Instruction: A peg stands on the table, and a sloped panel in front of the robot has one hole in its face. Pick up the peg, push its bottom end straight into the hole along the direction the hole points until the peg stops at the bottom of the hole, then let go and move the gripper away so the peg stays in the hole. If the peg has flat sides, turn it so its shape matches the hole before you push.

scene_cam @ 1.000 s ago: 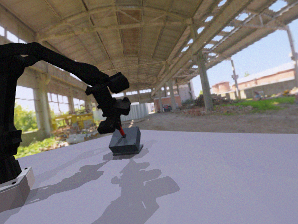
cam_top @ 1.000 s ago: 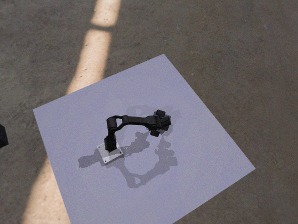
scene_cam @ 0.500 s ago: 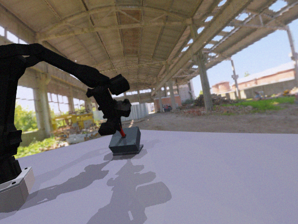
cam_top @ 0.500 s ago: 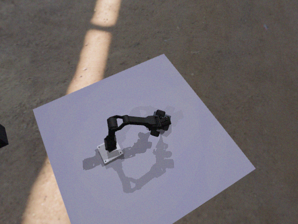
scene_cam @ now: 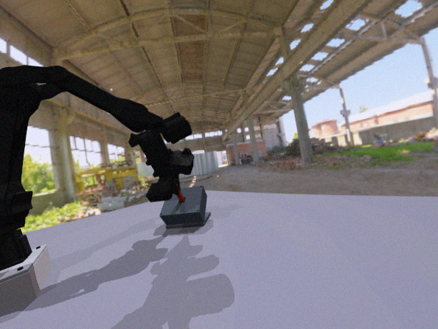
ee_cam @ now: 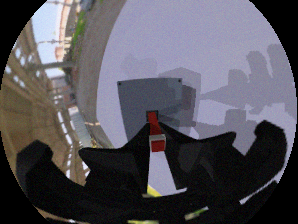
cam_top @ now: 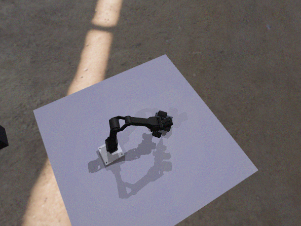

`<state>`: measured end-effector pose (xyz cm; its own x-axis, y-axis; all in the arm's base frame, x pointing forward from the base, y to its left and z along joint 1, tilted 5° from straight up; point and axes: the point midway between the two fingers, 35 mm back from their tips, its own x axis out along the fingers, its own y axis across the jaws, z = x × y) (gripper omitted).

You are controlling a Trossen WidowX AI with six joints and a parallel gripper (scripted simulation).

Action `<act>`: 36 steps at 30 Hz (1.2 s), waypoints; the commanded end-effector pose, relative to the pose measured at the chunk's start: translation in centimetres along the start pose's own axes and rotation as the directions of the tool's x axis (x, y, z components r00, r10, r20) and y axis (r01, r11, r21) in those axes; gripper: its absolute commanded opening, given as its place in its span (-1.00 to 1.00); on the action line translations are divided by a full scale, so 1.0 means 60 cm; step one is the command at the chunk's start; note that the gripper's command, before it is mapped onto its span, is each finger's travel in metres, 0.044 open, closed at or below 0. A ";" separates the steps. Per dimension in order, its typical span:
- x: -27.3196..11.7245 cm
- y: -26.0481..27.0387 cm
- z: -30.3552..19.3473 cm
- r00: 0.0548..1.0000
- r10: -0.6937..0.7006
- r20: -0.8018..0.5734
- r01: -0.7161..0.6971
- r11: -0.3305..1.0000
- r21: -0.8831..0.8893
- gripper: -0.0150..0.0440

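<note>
The gripper (scene_cam: 176, 192) is clamping narrowly on the red peg (scene_cam: 180, 195), which is sticking out at about five o'clock from the fingertips, its lower end meeting the sloped panel (scene_cam: 186, 210) face on the table (scene_cam: 295, 258).

An open, derelict industrial shed: a ribbed concrete roof (scene_cam: 192, 48) on columns (scene_cam: 300, 118), rubble and brick buildings (scene_cam: 391, 118) at the frame's right.

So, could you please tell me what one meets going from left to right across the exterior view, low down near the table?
Robot base mount → gripper, shut on the red peg → dark sloped panel block → bare stretch of the table.
</note>
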<state>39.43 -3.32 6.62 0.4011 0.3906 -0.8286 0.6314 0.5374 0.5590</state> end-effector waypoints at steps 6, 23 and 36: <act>0.011 -0.001 0.001 1.000 -0.002 0.002 0.002 1.000 0.004 -0.49; 0.028 -0.001 0.001 1.000 -0.001 0.002 0.001 1.000 0.004 -0.49; 0.028 -0.001 0.000 1.000 0.000 -0.001 0.000 1.000 0.000 -0.49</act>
<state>40.10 -2.67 5.18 0.4008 0.3914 -0.8284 0.6315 0.5370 0.5593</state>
